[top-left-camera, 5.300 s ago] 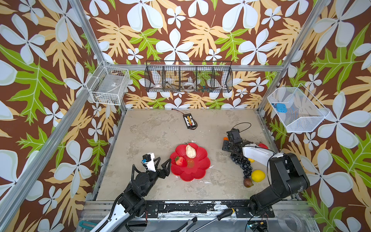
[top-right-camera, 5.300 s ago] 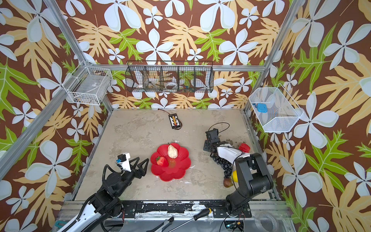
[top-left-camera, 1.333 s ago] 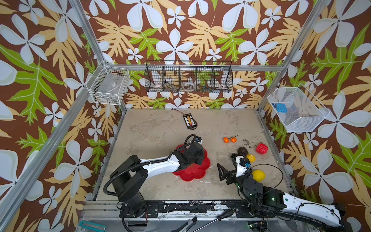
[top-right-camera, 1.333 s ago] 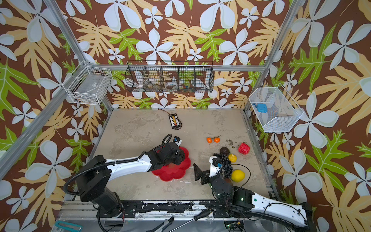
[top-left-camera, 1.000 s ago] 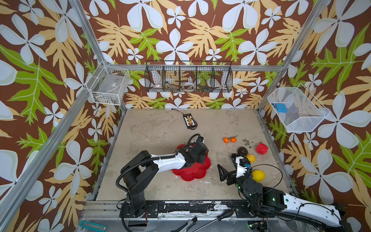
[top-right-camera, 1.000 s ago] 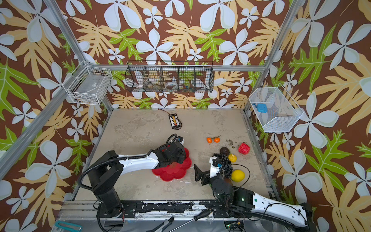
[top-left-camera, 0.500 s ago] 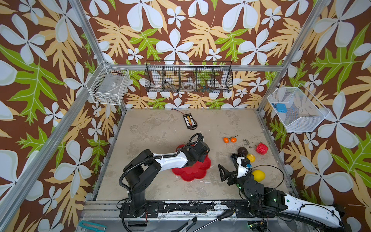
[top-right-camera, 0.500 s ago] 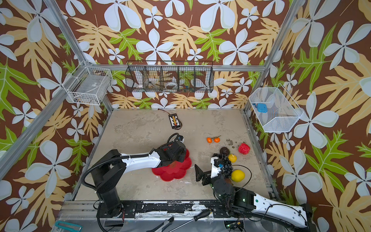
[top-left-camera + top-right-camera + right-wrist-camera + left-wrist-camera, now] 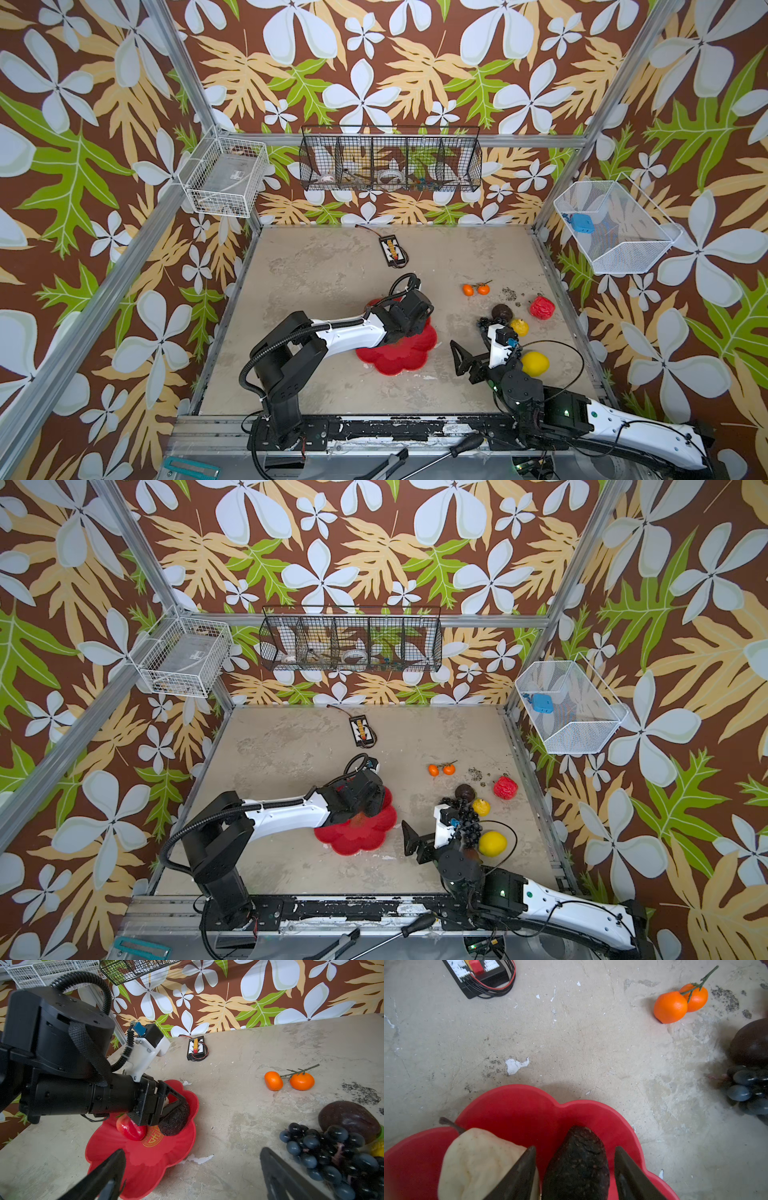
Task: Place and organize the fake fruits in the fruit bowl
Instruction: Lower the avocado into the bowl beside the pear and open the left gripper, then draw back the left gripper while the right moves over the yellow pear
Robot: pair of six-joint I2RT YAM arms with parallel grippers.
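The shallow glossy red plastic bowl shaped like a flower (image 9: pixel 399 362) sits about mid-table, toward the front edge. Three of the fakes are in it: the dark bumpy plastic avocado (image 9: pixel 579 1164), the beige plastic pear (image 9: pixel 477 1159) right beside it, and a shiny red plastic fruit (image 9: pixel 131 1129) next to the gold emblem in the middle.

My left gripper (image 9: pixel 575 1148) is down in the bowl with a finger on each side of the avocado. I'm not squeezing though: a sliver of red shows on both sides, so the fingers are let go and the avocado lies there on its own. Can't tell if one finger touches the pear.

The rest is out on the grey concrete-look tabletop (image 9: pixel 332 270), right of the bowl:
- two small oranges on one twig (image 9: pixel 475 289)
- a bumpy red plastic bell pepper (image 9: pixel 541 307)
- a dark purple-brown round fruit (image 9: pixel 349 1120) against the dark plastic grape bunch (image 9: pixel 324 1153)
- a small yellow fruit (image 9: pixel 519 327)
- the bigger yellow plastic lemon (image 9: pixel 535 363), nearer the front

My right gripper (image 9: pixel 192 1152) is raised between the bowl and the grapes, fingers spread wide with nothing in them. The small black rectangular board with red and black wires (image 9: pixel 392 251) lies near the back wall.
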